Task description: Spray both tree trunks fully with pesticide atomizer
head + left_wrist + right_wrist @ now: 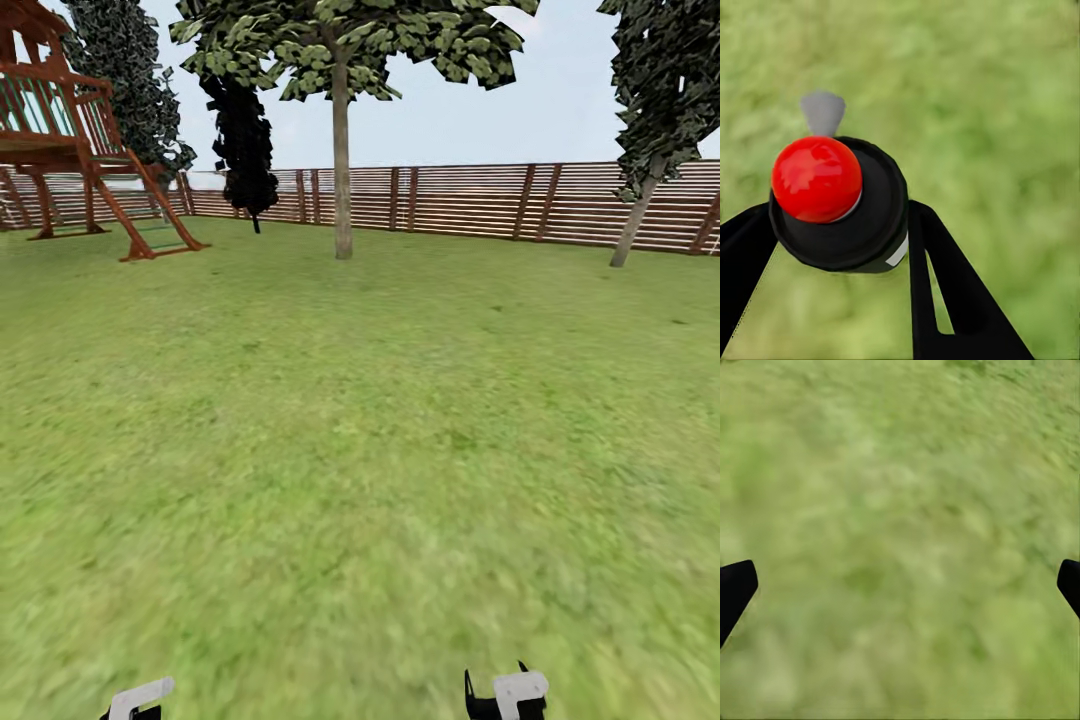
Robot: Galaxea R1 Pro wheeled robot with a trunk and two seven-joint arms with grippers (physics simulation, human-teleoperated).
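A: Where are our arms?

B: Both sit low at the near edge of the head view, over grass. Our left gripper (140, 698) shows as a white tip, and our right gripper (507, 694) as a white block with black parts. We cannot read finger spread from there.

A: And up close?

B: In the left wrist view, our left gripper (840, 225) has its two black fingers (945, 285) closed against the pesticide atomizer (840, 202). We see it end-on: a round black body, a glossy red ball on top and a small grey nozzle beyond. A white patch on its side may be a label, but no writing is legible.

A: The right one?

B: In the right wrist view, our right gripper (900, 585) is spread wide, with one black fingertip (735, 589) at each edge and blurred lawn (900, 510) between them. It holds nothing.

A: The trees?

B: One tree trunk (342, 170) stands straight ahead, well away across the grass. A second, leaning trunk (635, 220) rises on the right near the slatted wooden fence (470, 200). A red-brown play tower (70, 130) stands at far left.
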